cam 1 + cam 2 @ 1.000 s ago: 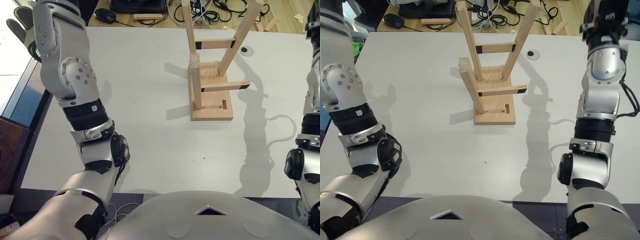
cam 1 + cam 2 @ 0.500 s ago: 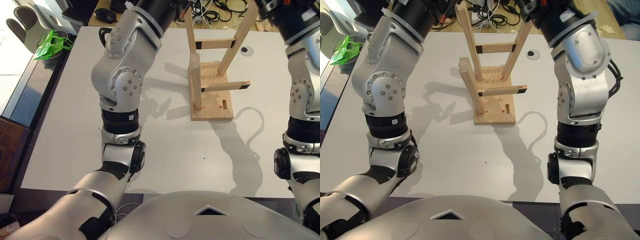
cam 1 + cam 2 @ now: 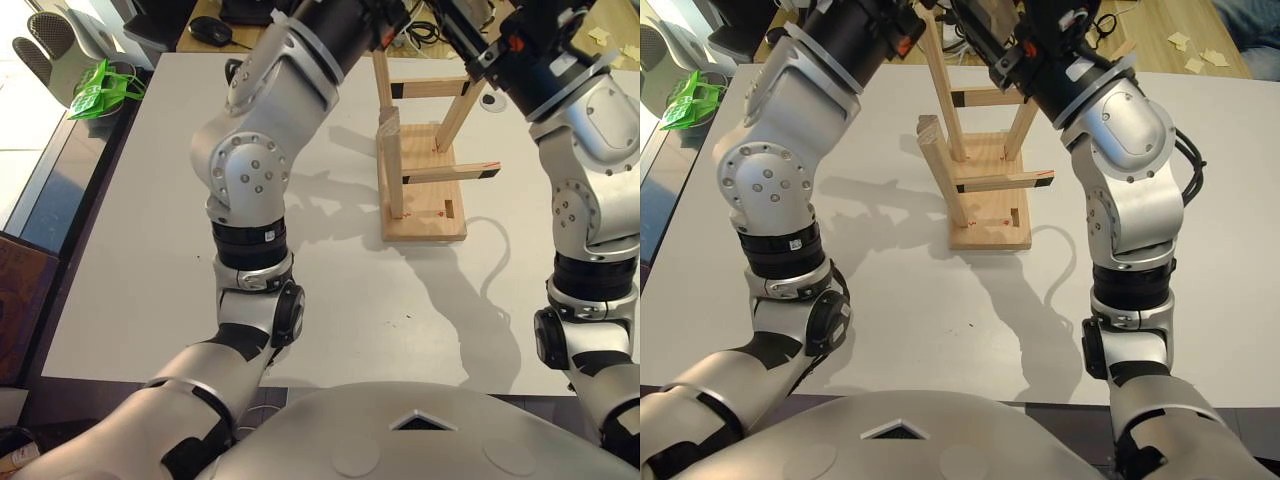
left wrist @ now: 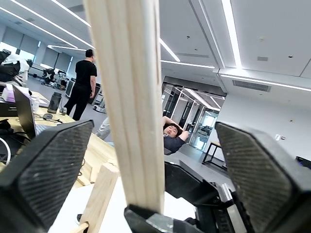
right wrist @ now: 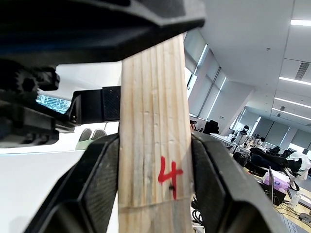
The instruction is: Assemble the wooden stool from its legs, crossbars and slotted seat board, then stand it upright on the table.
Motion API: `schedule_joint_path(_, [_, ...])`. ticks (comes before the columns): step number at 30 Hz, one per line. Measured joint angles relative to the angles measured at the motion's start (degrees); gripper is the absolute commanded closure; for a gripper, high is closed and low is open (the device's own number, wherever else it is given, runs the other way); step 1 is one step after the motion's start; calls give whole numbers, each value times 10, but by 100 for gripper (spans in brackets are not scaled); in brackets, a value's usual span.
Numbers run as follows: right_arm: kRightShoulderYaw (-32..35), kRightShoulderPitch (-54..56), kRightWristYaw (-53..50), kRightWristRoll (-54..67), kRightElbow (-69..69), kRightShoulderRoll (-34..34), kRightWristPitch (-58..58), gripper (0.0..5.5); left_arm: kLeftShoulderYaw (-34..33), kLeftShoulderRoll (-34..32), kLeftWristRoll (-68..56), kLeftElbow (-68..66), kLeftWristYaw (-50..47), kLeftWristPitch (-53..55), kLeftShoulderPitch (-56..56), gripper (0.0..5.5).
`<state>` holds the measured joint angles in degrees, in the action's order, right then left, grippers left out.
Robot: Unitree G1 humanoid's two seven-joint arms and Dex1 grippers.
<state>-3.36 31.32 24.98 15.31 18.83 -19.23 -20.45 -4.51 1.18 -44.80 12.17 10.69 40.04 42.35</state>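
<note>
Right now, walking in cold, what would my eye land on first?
A wooden stool standing upside down on the white table, seat flat, legs pointing up. Both arms extend over it: the right gripper is clamped on a leg marked with a red 4, while the left gripper has its fingers open either side of the same leg, not touching.

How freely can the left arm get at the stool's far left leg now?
Probably not freely: the leg held by the right gripper stands between the left fingers, which are open, and nothing else fills the gap.
</note>
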Motion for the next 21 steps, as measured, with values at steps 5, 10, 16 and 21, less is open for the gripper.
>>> schedule_joint_path(5, [1,-2,-3,0,7,3,-9,347,0,12,-10,0,-13,9,0,210])
schedule_joint_path(10, [1,-6,-2,1,13,3,-11,347,-1,16,-9,0,-26,9,-4,281])
schedule_joint_path(16, [1,-19,5,1,18,3,-12,347,0,15,-9,0,-30,9,-11,379])
schedule_joint_path(21, [2,-23,8,14,29,3,-28,347,2,2,-9,2,-15,18,-15,442])
